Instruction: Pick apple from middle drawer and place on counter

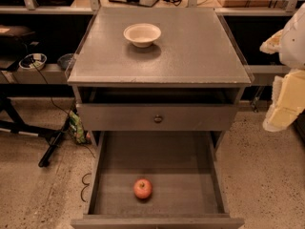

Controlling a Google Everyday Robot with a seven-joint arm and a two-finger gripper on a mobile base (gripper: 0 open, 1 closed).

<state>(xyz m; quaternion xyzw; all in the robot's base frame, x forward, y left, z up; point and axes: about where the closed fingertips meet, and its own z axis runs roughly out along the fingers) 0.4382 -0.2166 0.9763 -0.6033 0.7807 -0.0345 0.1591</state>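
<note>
- Standing at frame centre, the grey cabinet carries the counter (190, 51) as its top surface. The counter spans the 10 to 2 o'clock sector: flat, matte, with worn pale edges.
- The speckled floor (267, 175) fills the 3 to 5 and 7 to 9 o'clock sectors on both sides of the cabinet.
- The middle drawer (176, 166) is pulled fully out toward 6 o'clock. Its bare grey-brown bottom and thin side walls are exposed.
- The upper drawer front (114, 117) sits shut directly above the open drawer, at frame centre. A dark open gap lies between it and the counter.
- The gripper (282, 104) hangs at 3 o'clock, at the right frame edge, pale yellow and white. It is well apart from the cabinet and partly cut off by the edge. It holds nothing that can be seen; whether it is spread or closed cannot be told.
- The cream-white bowl (142, 34) stands upright on the counter at 12 o'clock, toward the rear, slightly left of the midline.
- The apple (142, 188) rests on the bottom of the middle drawer at 6 o'clock, near the drawer's front wall and slightly left of its midline. It is red with a yellowish patch and touches no wall.
- The round metal knob (158, 119) sits at the middle of the upper drawer front.
</note>
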